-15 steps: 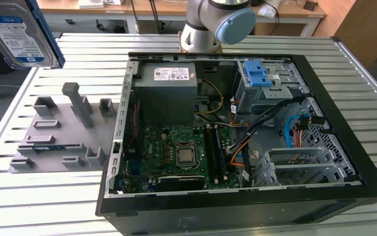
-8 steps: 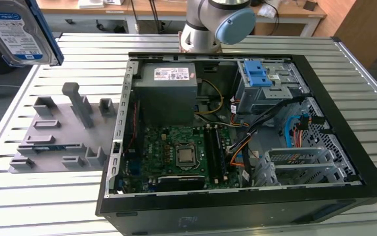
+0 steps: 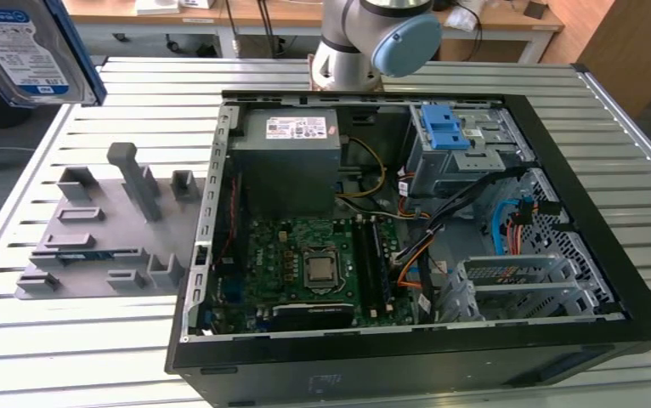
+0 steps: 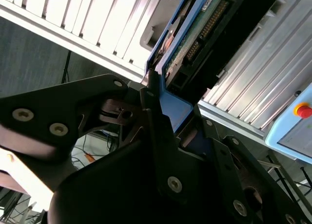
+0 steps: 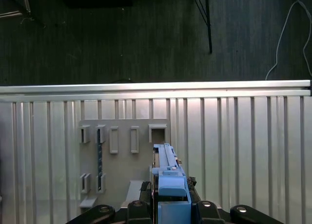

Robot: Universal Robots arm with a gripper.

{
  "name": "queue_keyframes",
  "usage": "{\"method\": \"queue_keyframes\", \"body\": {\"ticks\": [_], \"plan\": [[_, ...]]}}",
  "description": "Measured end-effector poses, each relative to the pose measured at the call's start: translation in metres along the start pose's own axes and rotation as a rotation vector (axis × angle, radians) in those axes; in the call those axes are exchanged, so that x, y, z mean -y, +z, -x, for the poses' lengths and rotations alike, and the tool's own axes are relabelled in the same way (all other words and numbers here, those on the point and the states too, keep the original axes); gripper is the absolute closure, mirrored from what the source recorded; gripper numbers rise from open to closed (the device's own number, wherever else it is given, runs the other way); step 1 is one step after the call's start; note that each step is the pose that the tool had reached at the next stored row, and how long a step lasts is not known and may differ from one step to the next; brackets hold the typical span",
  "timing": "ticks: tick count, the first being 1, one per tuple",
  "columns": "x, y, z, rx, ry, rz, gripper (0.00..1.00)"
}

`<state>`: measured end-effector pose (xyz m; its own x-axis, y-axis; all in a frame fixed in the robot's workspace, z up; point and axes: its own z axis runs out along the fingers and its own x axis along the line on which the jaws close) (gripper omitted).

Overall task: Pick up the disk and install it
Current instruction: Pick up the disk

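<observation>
The disk (image 3: 25,51), a silver hard drive with a blue-and-white label in a blue carrier frame, hangs high in the air at the exterior view's top left, over the slatted table's corner. In both wrist views my gripper (image 5: 171,190) is shut on the carrier's blue end, and the disk (image 5: 167,160) sticks out edge-on from between the black fingers (image 4: 151,107). The second wrist view shows the disk's (image 4: 204,34) green circuit-board side and connector. Below it lies the grey fixture plate (image 5: 122,141).
The open computer case (image 3: 597,280) lies on the slatted table (image 3: 65,340), with the grey power supply (image 3: 291,153), motherboard (image 3: 314,263) and a drive bay with a blue latch (image 3: 444,127). The grey fixture plate (image 3: 110,229) sits to the case's left in the exterior view. The arm's base (image 3: 371,42) stands behind.
</observation>
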<state>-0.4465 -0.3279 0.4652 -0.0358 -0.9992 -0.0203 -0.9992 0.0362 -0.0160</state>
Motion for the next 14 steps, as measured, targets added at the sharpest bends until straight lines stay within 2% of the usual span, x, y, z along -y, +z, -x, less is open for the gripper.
{"method": "queue_keyframes", "body": {"ticks": [6,14], "plan": [[0.0001,-0.0057,0.0001,0.0000,0.000,0.0000,0.64],[0.0001,-0.0061,0.0001,0.0000,0.000,0.0000,0.64]]}}
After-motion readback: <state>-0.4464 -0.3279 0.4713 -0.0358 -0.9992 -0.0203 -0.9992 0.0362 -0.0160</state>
